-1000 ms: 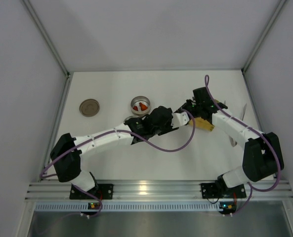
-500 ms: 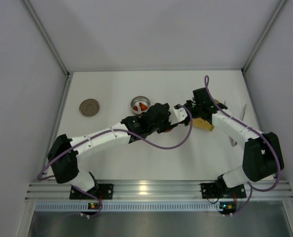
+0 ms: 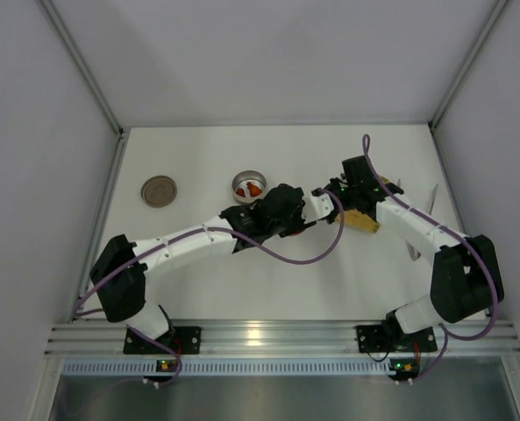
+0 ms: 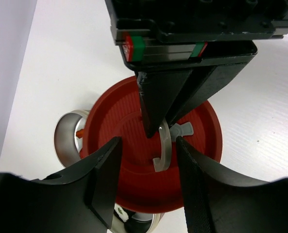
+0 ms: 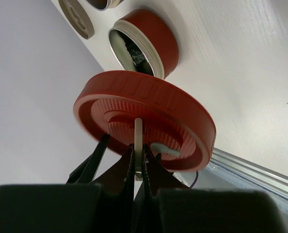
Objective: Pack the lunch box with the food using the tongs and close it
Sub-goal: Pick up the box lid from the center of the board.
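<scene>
My right gripper (image 5: 139, 148) is shut on the pale ring handle (image 5: 138, 133) of the red lid (image 5: 148, 114) and holds it in the air, tilted. Beneath it the red lunch box (image 5: 156, 41) stands open, with dark food (image 5: 136, 52) inside. In the left wrist view my left gripper (image 4: 147, 141) is open, its fingers on either side of the lid's handle without touching it. A white food piece (image 4: 127, 219) shows under the lid's edge. Thin pale tongs (image 3: 434, 196) lie by the right wall.
A small steel bowl (image 3: 249, 185) with orange-red pieces sits behind the left gripper, and a grey round lid (image 3: 159, 190) lies further left. A yellow woven tray (image 3: 363, 221) is partly hidden under the right arm. Both arms meet over the table's middle.
The left arm has shifted a little, its wrist nudging towards the far side. The right gripper stays still and keeps hold of the lid.
</scene>
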Controlling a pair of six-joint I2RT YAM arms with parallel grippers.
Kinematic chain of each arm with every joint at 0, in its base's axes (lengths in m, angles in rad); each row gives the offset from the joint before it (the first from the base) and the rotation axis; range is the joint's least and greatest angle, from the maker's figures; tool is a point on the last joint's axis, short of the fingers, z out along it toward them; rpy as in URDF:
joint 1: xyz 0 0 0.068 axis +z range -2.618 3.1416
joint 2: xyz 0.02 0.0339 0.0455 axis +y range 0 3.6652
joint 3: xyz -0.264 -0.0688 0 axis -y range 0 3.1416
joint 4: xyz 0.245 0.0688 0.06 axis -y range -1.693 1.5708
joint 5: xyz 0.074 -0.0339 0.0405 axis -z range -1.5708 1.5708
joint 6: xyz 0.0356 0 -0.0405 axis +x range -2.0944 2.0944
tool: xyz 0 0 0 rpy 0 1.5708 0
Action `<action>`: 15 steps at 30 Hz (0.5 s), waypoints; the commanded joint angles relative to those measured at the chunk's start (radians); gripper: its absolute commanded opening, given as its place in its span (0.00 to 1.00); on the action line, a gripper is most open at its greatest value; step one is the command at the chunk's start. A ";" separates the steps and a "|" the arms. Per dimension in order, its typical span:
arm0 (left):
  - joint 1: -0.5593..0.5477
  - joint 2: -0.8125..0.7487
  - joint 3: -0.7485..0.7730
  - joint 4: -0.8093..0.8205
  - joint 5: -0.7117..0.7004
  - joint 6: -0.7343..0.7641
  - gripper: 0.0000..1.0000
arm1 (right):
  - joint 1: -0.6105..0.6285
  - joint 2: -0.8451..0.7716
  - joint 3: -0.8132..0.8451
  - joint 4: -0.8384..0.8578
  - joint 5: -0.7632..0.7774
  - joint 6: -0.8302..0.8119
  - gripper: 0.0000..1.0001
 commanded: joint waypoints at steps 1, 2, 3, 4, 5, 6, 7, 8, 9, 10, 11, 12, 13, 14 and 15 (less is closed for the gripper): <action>0.011 0.021 0.047 0.023 0.010 0.014 0.53 | 0.001 -0.029 0.008 0.050 -0.021 0.008 0.00; 0.011 0.024 0.049 0.021 0.010 0.015 0.53 | 0.001 -0.029 0.003 0.050 -0.021 0.008 0.00; 0.013 0.027 0.050 0.022 0.010 0.015 0.50 | 0.002 -0.029 0.001 0.050 -0.021 0.007 0.00; 0.014 0.029 0.052 0.021 0.010 0.017 0.48 | 0.004 -0.032 0.000 0.050 -0.021 0.008 0.00; 0.014 0.030 0.053 0.021 0.007 0.016 0.46 | 0.002 -0.030 -0.002 0.050 -0.019 0.007 0.00; 0.016 0.032 0.055 0.024 0.006 0.015 0.40 | 0.002 -0.032 -0.002 0.049 -0.018 0.005 0.00; 0.016 0.032 0.055 0.022 0.006 0.014 0.36 | 0.004 -0.032 -0.002 0.049 -0.018 0.005 0.00; 0.016 0.032 0.055 0.022 0.004 0.012 0.27 | 0.004 -0.033 -0.002 0.050 -0.018 0.007 0.00; 0.016 0.032 0.053 0.021 0.004 0.011 0.23 | 0.004 -0.033 -0.003 0.053 -0.018 0.007 0.00; 0.016 0.032 0.053 0.016 0.003 0.009 0.18 | 0.002 -0.033 -0.003 0.053 -0.018 0.005 0.00; 0.018 0.030 0.052 0.012 0.003 0.008 0.12 | 0.002 -0.033 -0.006 0.055 -0.016 0.005 0.00; 0.016 0.027 0.052 0.007 0.001 0.000 0.08 | 0.002 -0.033 -0.006 0.056 -0.015 0.005 0.00; 0.016 0.027 0.052 0.003 0.000 -0.003 0.00 | 0.002 -0.033 -0.009 0.059 -0.015 0.005 0.00; 0.016 0.021 0.047 -0.011 -0.002 -0.009 0.00 | 0.002 -0.033 -0.012 0.062 -0.016 0.007 0.00; 0.016 0.017 0.047 -0.014 -0.002 -0.011 0.00 | 0.002 -0.033 -0.012 0.064 -0.016 0.007 0.00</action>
